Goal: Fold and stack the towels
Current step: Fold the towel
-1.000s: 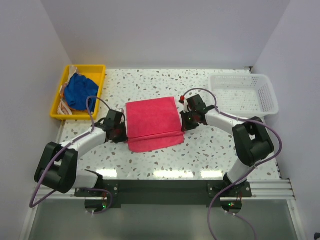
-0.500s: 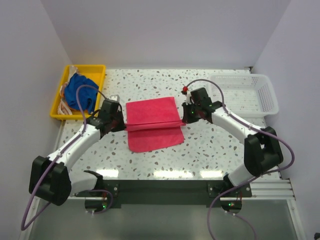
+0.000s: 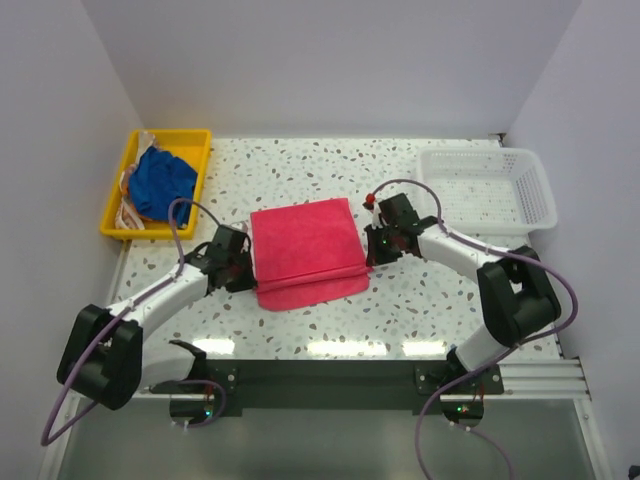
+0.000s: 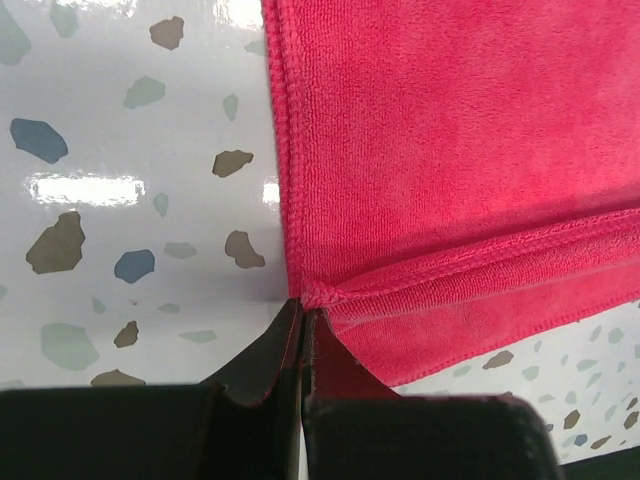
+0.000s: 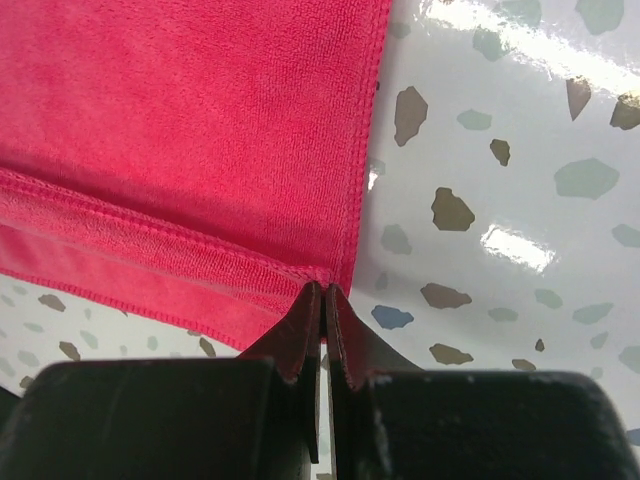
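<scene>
A hot pink towel point(image 3: 303, 245) lies in the middle of the table with one layer pulled over another, its held edge short of the lower layer's near edge. My left gripper point(image 3: 250, 272) is shut on the left corner of that upper edge; the left wrist view shows the pink towel's point(image 4: 430, 150) bunched corner pinched at the tips of that gripper point(image 4: 303, 303). On the right corner my right gripper point(image 3: 367, 256) is shut the same way, tips point(image 5: 322, 290) at the towel's hem point(image 5: 200, 130). A royal blue towel point(image 3: 160, 180) sits crumpled in the tray.
The yellow tray point(image 3: 112, 222) stands at the back left, holding the blue towel and some orange-and-white cloth point(image 3: 130, 208) under it. A white mesh basket point(image 3: 490, 185) stands at the back right. Speckled tabletop point(image 3: 300, 165) lies beyond the pink towel.
Half a second ago both grippers held the pink edge higher and farther back. They have since come down and toward the near side with it, about where they were one second ago.
</scene>
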